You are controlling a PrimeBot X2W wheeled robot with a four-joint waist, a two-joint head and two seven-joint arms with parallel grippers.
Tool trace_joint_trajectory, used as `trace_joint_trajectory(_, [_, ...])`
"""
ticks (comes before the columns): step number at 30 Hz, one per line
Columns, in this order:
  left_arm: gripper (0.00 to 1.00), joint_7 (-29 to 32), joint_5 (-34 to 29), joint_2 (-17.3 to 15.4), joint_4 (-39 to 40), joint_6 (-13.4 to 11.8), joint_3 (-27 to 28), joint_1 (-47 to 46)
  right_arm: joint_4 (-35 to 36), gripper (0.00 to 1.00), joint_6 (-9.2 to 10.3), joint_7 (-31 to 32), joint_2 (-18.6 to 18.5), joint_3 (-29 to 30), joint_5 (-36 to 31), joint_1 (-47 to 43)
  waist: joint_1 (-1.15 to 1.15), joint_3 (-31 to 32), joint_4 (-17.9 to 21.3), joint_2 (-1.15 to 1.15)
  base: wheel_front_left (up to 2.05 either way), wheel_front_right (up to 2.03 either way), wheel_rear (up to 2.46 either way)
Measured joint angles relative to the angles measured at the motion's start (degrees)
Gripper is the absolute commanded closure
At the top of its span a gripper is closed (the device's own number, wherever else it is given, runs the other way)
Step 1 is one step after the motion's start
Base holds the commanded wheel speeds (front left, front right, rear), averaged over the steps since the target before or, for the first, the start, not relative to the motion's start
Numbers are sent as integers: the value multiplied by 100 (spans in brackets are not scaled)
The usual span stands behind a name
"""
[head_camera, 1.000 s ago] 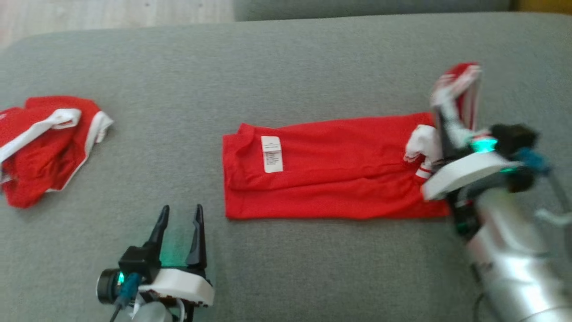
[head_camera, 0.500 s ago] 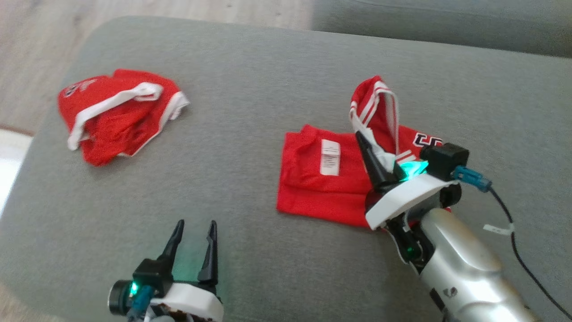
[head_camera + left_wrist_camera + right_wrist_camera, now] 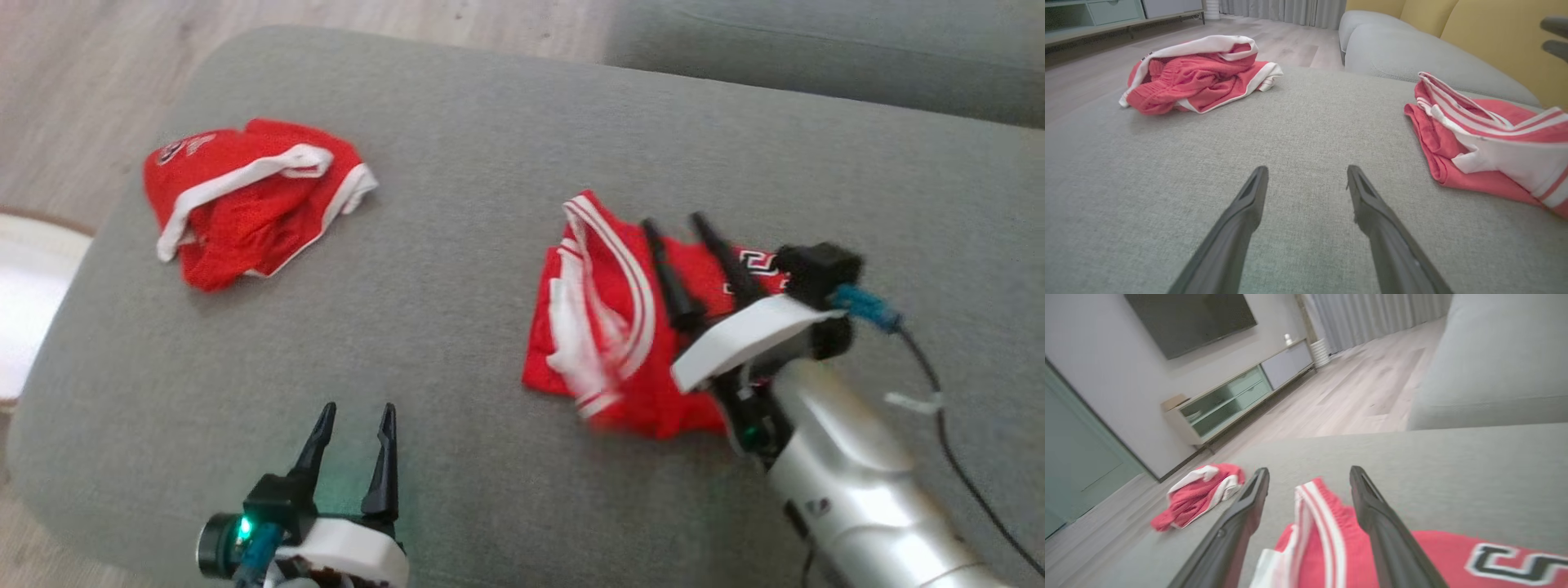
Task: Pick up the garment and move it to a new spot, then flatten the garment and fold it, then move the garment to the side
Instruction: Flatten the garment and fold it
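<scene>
The garment [image 3: 604,327] is a red jersey with white stripes, lying folded over on itself on the grey cushion [image 3: 457,147]. Its striped edge lies loose on top. My right gripper [image 3: 673,220] hovers just over the jersey's right half, open and holding nothing. In the right wrist view the right gripper [image 3: 1309,470] has its fingers spread, with the striped edge of the garment [image 3: 1323,539] lying free below them. My left gripper [image 3: 357,407] is open near the cushion's front edge, apart from the cloth. The left wrist view has the left gripper [image 3: 1307,169] over bare fabric, the garment [image 3: 1474,122] to its right.
A second red and white garment [image 3: 253,200] lies crumpled at the cushion's far left corner. Wooden floor [image 3: 98,73] runs beyond the left and far edges. Another grey sofa piece [image 3: 816,49] stands behind. A black cable [image 3: 939,425] trails from my right wrist.
The head camera has shifted. My right gripper carried the jersey's striped end leftward over the rest, then opened and let it drop. The left gripper has stayed open.
</scene>
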State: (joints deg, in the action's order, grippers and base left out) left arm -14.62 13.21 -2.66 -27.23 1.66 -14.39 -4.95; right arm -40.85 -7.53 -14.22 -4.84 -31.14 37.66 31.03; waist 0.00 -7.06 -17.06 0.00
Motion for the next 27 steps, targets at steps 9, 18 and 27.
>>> trace_joint_trajectory(9, [0, 0, -86, -1, 74, -21, 202, -14, 349, 0, 0, -13, -141, 1655, -1519, -557, 0, 113, 696, 0, 0, 0, 0])
trace_joint_trajectory(18, [0, 0, -143, -1, 96, -74, 542, -35, 528, 0, 0, -13, 21, 2466, -2640, -1358, 0, 355, 1270, 0, 0, 0, 0])
trace_joint_trajectory(27, [0, 0, -167, -2, 178, -124, 717, 394, 550, 0, 0, -13, 108, 2854, -3006, -1948, 0, 573, 1510, 0, 0, 0, 0])
